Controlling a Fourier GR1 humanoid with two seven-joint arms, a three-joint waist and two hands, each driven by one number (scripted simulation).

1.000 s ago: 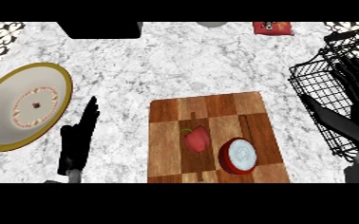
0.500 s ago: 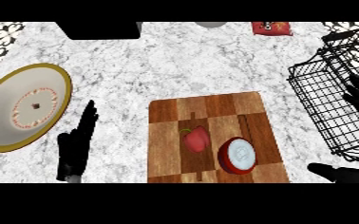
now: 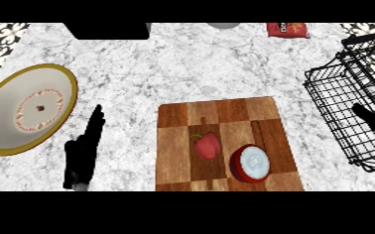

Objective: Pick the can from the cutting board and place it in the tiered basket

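1. Nearest us, the can (image 3: 252, 162) stands upright on the cutting board (image 3: 219, 114), pale lid up, label unreadable, beside a red pepper (image 3: 207, 145).
2. Our left hand (image 3: 82, 153) is held open above the counter (image 3: 183, 64).
3. At the right edge, the tiered basket (image 3: 337, 104); our right hand (image 3: 363, 114) shows there, state unclear.
4. Farthest, a red packet (image 3: 288, 29), writing illegible.
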